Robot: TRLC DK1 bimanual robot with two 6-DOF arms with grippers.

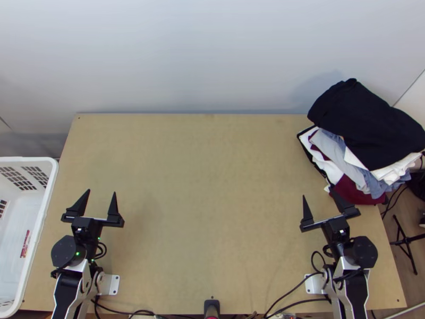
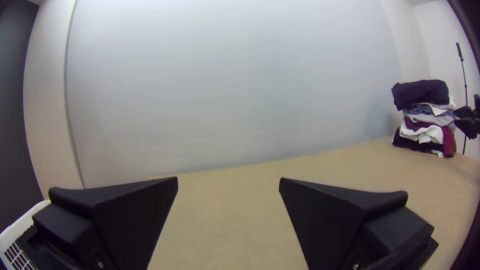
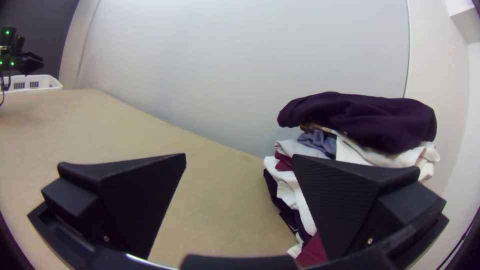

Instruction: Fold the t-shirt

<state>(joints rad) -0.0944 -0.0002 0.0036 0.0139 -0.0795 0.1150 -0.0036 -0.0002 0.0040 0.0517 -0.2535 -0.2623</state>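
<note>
The t-shirt is prob. in the clothes pile (image 1: 336, 152), but I can't tell which bit it is b/c the clothes lie all bunched on top of each other. A big dark cloth (image 1: 366, 122) sits on top of the pile, w/ a dark red cloth (image 1: 357, 192) poking out low on the near side. The pile is prob. put at the table's (image 1: 202, 212) far corner so there's room beside it to lay a shirt flat & fold it.

The R gripper (image 1: 317, 192) is just by the near side of the pile, fingers wide apart, nothing in them. One finger (image 3: 340, 200) is in front of the pile's edge in the R wrist view; can't tell if they touch. The L gripper (image 1: 101, 192) is well apart from the pile, across the table, also wide open & holding nothing. So no cloth is b/w any fingers. Both are prob. open like that to be ready to grab. R is nearer the pile, so it'd prob. go 1st & pull a shirt out; the heap could tip if it tugs hard. The white basket (image 1: 41, 218) is farthest from the pile, past the L gripper, maybe for done shirts
</note>
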